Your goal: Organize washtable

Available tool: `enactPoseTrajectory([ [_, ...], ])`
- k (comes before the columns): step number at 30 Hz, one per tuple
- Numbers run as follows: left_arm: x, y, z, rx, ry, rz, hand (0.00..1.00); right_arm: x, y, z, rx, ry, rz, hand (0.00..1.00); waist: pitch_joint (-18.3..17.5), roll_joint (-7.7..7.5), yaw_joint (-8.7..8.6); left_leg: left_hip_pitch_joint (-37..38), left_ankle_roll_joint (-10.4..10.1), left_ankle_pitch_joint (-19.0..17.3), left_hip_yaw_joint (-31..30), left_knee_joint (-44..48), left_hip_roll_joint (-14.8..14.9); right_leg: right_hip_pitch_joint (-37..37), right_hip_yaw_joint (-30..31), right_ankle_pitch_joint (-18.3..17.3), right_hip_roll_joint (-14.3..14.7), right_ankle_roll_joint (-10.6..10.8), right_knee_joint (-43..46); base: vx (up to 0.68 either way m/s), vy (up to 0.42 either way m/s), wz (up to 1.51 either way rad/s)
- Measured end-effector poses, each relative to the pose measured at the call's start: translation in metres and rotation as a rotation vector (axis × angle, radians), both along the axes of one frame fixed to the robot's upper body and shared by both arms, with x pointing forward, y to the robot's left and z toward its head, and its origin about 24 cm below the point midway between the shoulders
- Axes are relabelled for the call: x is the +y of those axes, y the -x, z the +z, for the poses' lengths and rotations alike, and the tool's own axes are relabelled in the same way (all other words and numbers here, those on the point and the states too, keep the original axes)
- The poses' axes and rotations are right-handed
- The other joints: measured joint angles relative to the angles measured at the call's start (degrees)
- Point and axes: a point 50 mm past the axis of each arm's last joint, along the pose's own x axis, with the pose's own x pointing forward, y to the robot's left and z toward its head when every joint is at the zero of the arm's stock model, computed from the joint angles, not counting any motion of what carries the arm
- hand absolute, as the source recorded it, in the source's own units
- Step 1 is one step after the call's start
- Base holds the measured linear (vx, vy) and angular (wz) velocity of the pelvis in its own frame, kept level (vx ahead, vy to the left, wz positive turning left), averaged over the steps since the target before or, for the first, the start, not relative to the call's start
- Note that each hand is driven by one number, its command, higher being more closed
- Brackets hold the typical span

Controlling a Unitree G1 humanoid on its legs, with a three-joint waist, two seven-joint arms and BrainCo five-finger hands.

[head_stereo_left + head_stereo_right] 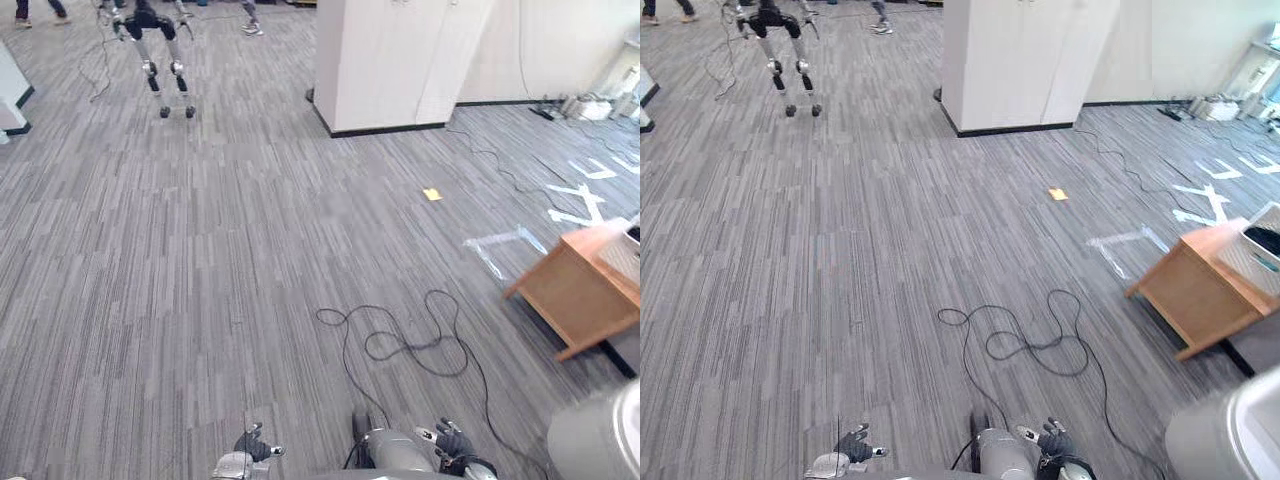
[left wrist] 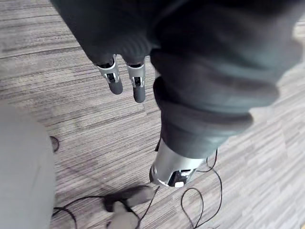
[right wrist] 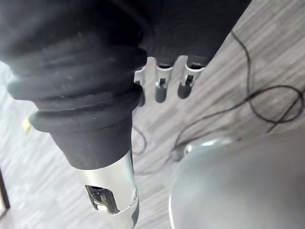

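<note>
Both arms hang low. The left hand has its fingers straight over the carpet floor and grips nothing. The right hand is the same, fingers straight and empty. The wooden surface stands to the right, well apart from both hands. A pale box sits on its top; contents unclear. A yellow scrap lies on the floor between the surface and a white cabinet.
</note>
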Motion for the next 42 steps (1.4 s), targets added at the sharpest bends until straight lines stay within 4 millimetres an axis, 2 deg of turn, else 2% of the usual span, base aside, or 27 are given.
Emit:
enactPoseTrajectory([
  [2, -0.002, 0.01, -0.003, 0.03, 0.03, 0.056, 0.0, -0.006, 0.003, 0.0, 0.005, 0.004, -0.036, 0.0, -1.0, 1.11, -0.94, 1.8, -1.1, -2.2, -3.1, 1.0, 1.5, -0.9, -0.5, 7.5, 0.6, -0.8, 3.7, 0.64, -0.254, 0.82],
  [3, -0.006, 0.011, -0.004, 0.029, 0.061, 0.098, 0.0, -0.013, 0.009, -0.001, 0.025, 0.008, -0.072, 0.0, -1.8, 2.93, -0.59, 0.3, -1.5, -2.0, -4.1, 5.1, 2.9, -0.5, -1.3, 10.4, 1.3, -2.7, 4.5, 0.63, -0.237, 0.43],
  [4, -0.015, 0.014, -0.005, 0.036, 0.096, 0.139, 0.0, -0.022, 0.012, 0.0, 0.035, 0.023, -0.1, 0.0, -2.5, 5.87, -0.18, -2.0, -3.4, -0.8, -4.5, 10.4, 5.0, 0.8, -2.9, 10.0, 2.7, -4.4, 3.9, 0.75, -0.293, 0.28],
  [5, -0.017, 0.017, -0.006, 0.04, 0.108, 0.17, 0.0, -0.025, 0.013, 0.0, 0.04, 0.023, -0.116, 0.0, -2.6, 6.66, -0.03, -3.8, -6.7, 1.2, -4.3, 14.8, 5.6, 1.7, -3.6, 9.2, 3.4, -6.0, 3.9, 0.5, -0.192, 0.12],
  [6, -0.017, 0.019, -0.006, 0.044, 0.117, 0.193, 0.0, -0.025, 0.014, 0.0, 0.043, 0.023, -0.123, 0.0, -2.7, 6.85, 0.02, -5.0, -8.1, 3.3, -4.2, 17.9, 5.7, 2.5, -4.0, 8.5, 3.7, -7.0, 3.9, 0.48, -0.206, 0.07],
  [8, -0.013, 0.018, -0.006, 0.028, 0.156, 0.298, 0.0, -0.026, 0.022, -0.002, 0.067, 0.021, -0.131, 0.0, -2.0, 5.91, 0.17, -10.5, -10.3, 14.6, -3.5, 35.3, 6.9, 10.6, -5.0, 6.0, 4.2, -9.6, 0.6, 0.62, -0.253, 0.16],
  [10, -0.007, 0.012, -0.003, -0.013, 0.166, 0.367, 0.0, -0.025, 0.031, -0.004, 0.092, 0.011, -0.148, 0.0, -1.6, 6.1, 0.9, -15.1, -8.3, 9.1, 2.9, 47.7, 12.1, 18.1, -6.5, 5.0, 4.6, -11.1, -2.7, 0.5, -0.195, 0.32],
  [11, -0.004, 0.009, -0.002, -0.042, 0.184, 0.43, 0.0, -0.023, 0.036, -0.006, 0.111, 0.003, -0.156, 0.0, -1.0, 4.95, 1.44, -18.0, -6.9, 6.3, 5.9, 50.0, 14.0, 21.7, -6.8, 4.7, 4.3, -11.6, -4.2, 0.37, -0.129, 0.34],
  [13, 0.002, 0.008, 0.0, -0.074, 0.215, 0.547, 0.0, -0.021, 0.036, -0.006, 0.113, -0.009, -0.161, 0.0, -0.5, 4.42, 2.12, -22.3, -7.1, 2.8, 8.5, 46.0, 14.6, 25.1, -6.8, 3.1, 2.9, -11.3, -5.7, 0.32, -0.015, 0.26],
  [16, 0.005, 0.012, -0.001, -0.077, 0.225, 0.643, 0.0, -0.023, 0.035, -0.006, 0.109, -0.004, -0.167, 0.0, -0.3, 4.83, 2.52, -26.5, -8.7, 1.9, 7.9, 27.2, 11.8, 25.6, -6.7, -2.2, 0.1, -7.7, -3.2, 0.19, 0.108, 0.12],
  [18, 0.005, 0.037, -0.005, -0.039, 0.231, 0.747, 0.0, -0.031, 0.033, -0.003, 0.105, 0.021, -0.149, 0.0, 0.5, 6.52, 3.23, -24.8, -10.9, 7.5, 5.3, 14.7, 8.5, 25.8, -3.7, -5.4, -1.0, -5.2, -0.7, 0.22, 0.217, -0.42],
  [20, 0.012, 0.055, -0.006, -0.021, 0.205, 0.804, 0.0, -0.031, 0.027, -0.002, 0.093, 0.027, -0.115, 0.0, -0.7, 7.08, 2.97, -25.0, -11.4, 7.3, 6.8, 14.6, 8.9, 24.4, -3.6, -7.2, 0.6, -4.9, 5.4, 0.3, 0.096, -0.32],
  [21, 0.02, 0.064, -0.006, -0.022, 0.184, 0.837, 0.0, -0.03, 0.025, -0.002, 0.095, 0.034, -0.081, 0.0, -0.1, 7.38, 3.16, -26.0, -14.5, 6.2, 8.1, 19.7, 10.9, 24.6, -3.8, -8.4, 3.7, -6.9, 8.7, 0.36, -0.01, -0.33],
  [22, 0.03, 0.071, -0.005, -0.032, 0.165, 0.914, 0.0, -0.022, 0.02, -0.003, 0.093, 0.025, -0.039, 0.0, 1.0, 4.89, 4.58, -31.5, -15.2, 5.2, 9.6, 31.9, 11.5, 28.4, -3.2, -8.5, 3.9, -10.4, 4.8, 0.23, -0.024, -0.49],
  [23, 0.035, 0.074, -0.004, -0.036, 0.154, 0.95, 0.0, -0.02, 0.02, -0.003, 0.094, 0.021, -0.036, 0.0, 1.1, 4.74, 5.33, -34.9, -15.9, 3.2, 9.0, 35.7, 11.3, 29.2, -1.4, -10.1, 3.4, -8.6, 2.4, 0.2, 0.005, -0.59],
  [24, 0.025, 0.084, -0.007, -0.01, 0.179, 1.051, 0.0, -0.021, 0.015, -0.003, 0.09, 0.021, -0.04, 0.0, 1.4, 5.28, 5.65, -37.1, -13.7, 3.5, 5.3, 31.3, 11.4, 30.2, -0.7, -10.6, 4.0, -8.0, 1.8, 0.2, 0.128, -0.62],
  [25, 0.014, 0.096, -0.009, 0.026, 0.189, 1.098, 0.0, -0.016, 0.015, -0.004, 0.096, 0.011, -0.034, 0.0, 1.4, 6.06, 6.06, -37.4, -11.0, 7.9, 5.1, 27.5, 11.4, 30.5, 1.1, -11.9, 3.8, -7.1, 2.2, 0.27, 0.181, -0.65],
  [27, 0.01, 0.109, -0.009, 0.064, 0.176, 1.111, 0.0, -0.004, 0.015, -0.006, 0.102, -0.011, 0.007, 0.0, -0.5, 3.99, 5.93, -35.3, -8.2, 6.8, 10.2, 25.5, 9.1, 29.2, 4.7, -13.9, 0.0, -5.7, 3.6, 0.32, 0.216, -0.81],
  [28, 0.013, 0.106, -0.009, 0.05, 0.169, 1.104, 0.0, 0.002, 0.016, -0.007, 0.105, -0.024, 0.014, 0.0, -1.5, 2.3, 5.83, -34.9, -7.2, 6.0, 12.2, 24.4, 7.8, 28.5, 6.4, -13.4, -1.7, -4.9, 3.6, 0.34, 0.178, -0.67],
  [30, 0.019, 0.091, -0.008, 0.006, 0.169, 1.077, 0.0, 0.008, 0.023, -0.01, 0.12, -0.043, 0.0, 0.0, -1.9, 1.53, 5.77, -33.5, -5.7, 5.6, 14.3, 22.6, 6.5, 26.5, 8.1, -12.7, -2.7, -3.7, 7.4, 0.34, 0.173, -0.39],
  [33, 0.025, 0.073, -0.005, -0.032, 0.155, 0.983, 0.0, 0.007, 0.025, -0.01, 0.108, -0.065, -0.079, 0.0, -2.2, 1.24, 5.37, -27.4, -4.6, 5.8, 16.5, 15.7, 4.5, 20.0, 8.1, -8.8, -2.5, 1.0, 22.3, 0.31, 0.168, -0.29],
  [34, 0.023, 0.066, -0.005, -0.034, 0.153, 0.923, 0.0, 0.005, 0.025, -0.009, 0.098, -0.064, -0.101, 0.0, -1.8, 1.69, 4.4, -24.1, -3.3, 5.3, 16.6, 12.5, 3.5, 17.4, 7.0, -7.9, -2.4, -0.2, 29.4, 0.28, 0.11, -0.08],
  [36, 0.025, 0.057, -0.004, -0.042, 0.143, 0.839, 0.0, 0.005, 0.021, -0.008, 0.08, -0.06, -0.106, 0.0, -1.9, 1.46, 3.33, -19.3, -2.6, 5.0, 16.6, 9.3, 3.0, 14.6, 2.7, -11.4, -2.4, -3.0, 32.2, 0.28, 0.066, 0.02],
  [39, 0.022, 0.042, -0.003, -0.064, 0.153, 0.777, 0.0, 0.004, 0.014, -0.006, 0.05, -0.044, -0.093, 0.0, -1.8, 1.83, 2.44, -13.2, -3.5, 5.4, 17.2, 4.4, 4.1, 9.5, -3.5, -12.7, 0.5, -4.4, 20.0, 0.39, -0.021, 0.05],
  [40, 0.023, 0.041, -0.003, -0.065, 0.148, 0.766, 0.0, 0.006, 0.017, -0.007, 0.063, -0.041, -0.099, 0.0, -2.1, 0.84, 2.6, -11.5, -4.2, 5.4, 17.1, 3.4, 3.1, 10.1, -3.4, -5.5, 1.6, -4.4, 7.8, 0.41, -0.019, 0.24],
  [41, 0.019, 0.041, -0.004, -0.053, 0.153, 0.759, 0.0, 0.003, 0.02, -0.007, 0.067, -0.041, -0.128, 0.0, -2.4, 1.65, 1.96, -10.0, -5.6, 4.6, 15.0, 3.9, 2.8, 11.3, -2.9, 2.5, 2.4, -5.1, 5.1, 0.5, -0.012, 0.24],
  [42, 0.016, 0.042, -0.004, -0.047, 0.159, 0.76, 0.0, 0.001, 0.022, -0.008, 0.075, -0.039, -0.131, 0.0, -2.9, 2.17, 1.99, -10.2, -5.8, 4.8, 14.7, 5.1, 3.3, 12.2, -2.9, 3.1, 2.8, -5.7, 3.9, 0.41, 0.012, 0.15],
])
